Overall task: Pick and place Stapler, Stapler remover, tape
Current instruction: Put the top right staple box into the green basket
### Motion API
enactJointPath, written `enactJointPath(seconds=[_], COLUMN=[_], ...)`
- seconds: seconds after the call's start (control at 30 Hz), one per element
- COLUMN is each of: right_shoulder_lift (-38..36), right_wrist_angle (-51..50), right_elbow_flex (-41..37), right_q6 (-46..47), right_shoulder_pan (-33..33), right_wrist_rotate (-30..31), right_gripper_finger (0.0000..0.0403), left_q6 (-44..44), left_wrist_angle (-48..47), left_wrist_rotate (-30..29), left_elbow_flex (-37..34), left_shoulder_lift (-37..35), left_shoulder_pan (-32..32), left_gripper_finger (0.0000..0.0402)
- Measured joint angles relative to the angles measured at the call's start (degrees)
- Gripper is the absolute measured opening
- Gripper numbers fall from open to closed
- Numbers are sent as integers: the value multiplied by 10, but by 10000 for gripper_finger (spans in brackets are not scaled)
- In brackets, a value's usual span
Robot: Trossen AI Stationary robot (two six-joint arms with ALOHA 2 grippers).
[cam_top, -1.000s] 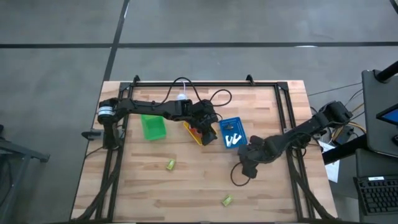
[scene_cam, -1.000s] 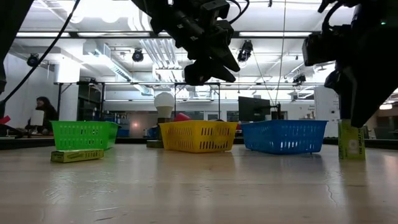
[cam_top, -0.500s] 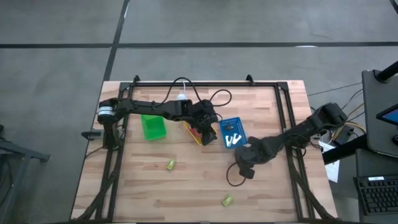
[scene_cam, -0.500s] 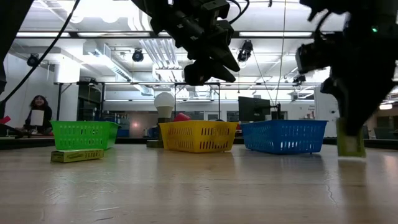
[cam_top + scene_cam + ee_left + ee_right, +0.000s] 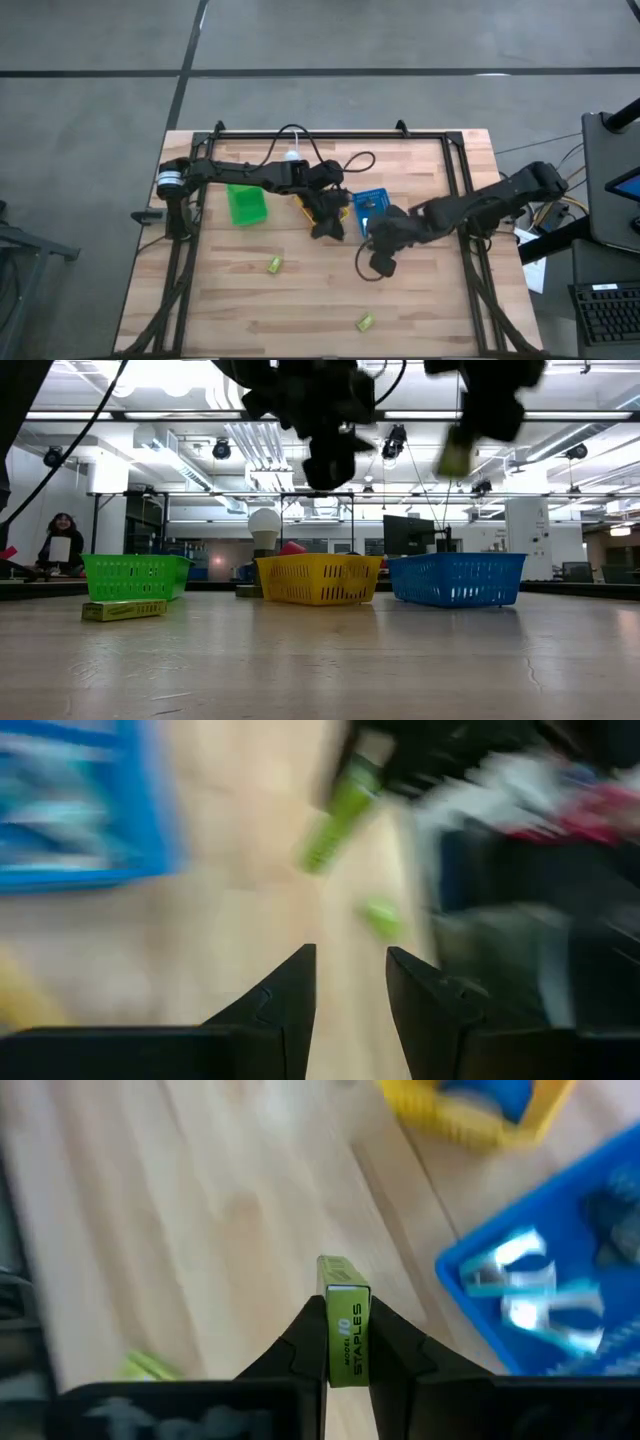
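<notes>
My right gripper (image 5: pixel 345 1342) is shut on a green box marked STAPLES (image 5: pixel 344 1320), held high above the table (image 5: pixel 455 455) just near of the blue basket (image 5: pixel 372 203). That basket holds silvery staple removers (image 5: pixel 525 1295). My left gripper (image 5: pixel 325 226) stands open with nothing between its fingers (image 5: pixel 350 970), over the yellow basket (image 5: pixel 303 208). Something blue, perhaps tape, lies in the yellow basket (image 5: pixel 480 1100). No stapler shows. My right gripper pinches the staples box between its two fingers, one on each long side (image 5: pixel 345 1315), with the printed end face toward the wrist. The fingers come from above, slanting toward the table's left. The box is lifted clear of the table (image 5: pixel 340 815).
A green basket (image 5: pixel 246 203) stands left of the yellow one. Two more green boxes lie on the bare wood, one near the middle (image 5: pixel 273 265) and one by the near edge (image 5: pixel 365 322). A white bulb (image 5: pixel 290 155) sits behind the baskets. A person shows far off (image 5: pixel 62 540).
My right gripper has risen from the table with the green box, which stood upright on the wood a second ago, and has carried it high and toward the table's left and far side, near the blue basket. My left gripper has shifted a little toward the near edge.
</notes>
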Motion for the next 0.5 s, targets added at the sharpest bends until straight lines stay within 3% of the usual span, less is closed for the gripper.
enactJointPath(seconds=[0.07, 0.13, 0.5], right_shoulder_lift=[-16, -30, -9], right_wrist_angle=[-1, 0, -5], right_elbow_flex=[25, 49, 105], right_q6=[-10, -17, -18], right_shoulder_pan=[-7, -15, -31], right_wrist_rotate=[0, 0, -18], right_gripper_finger=[34, 34, 34], left_q6=[24, 30, -28], left_wrist_angle=[1, 8, 120], left_wrist_rotate=[75, 97, 56], left_elbow_flex=[0, 0, 0], left_shoulder_lift=[-3, -7, -8], left_shoulder_pan=[-1, -6, -9], left_gripper_finger=[123, 120, 121])
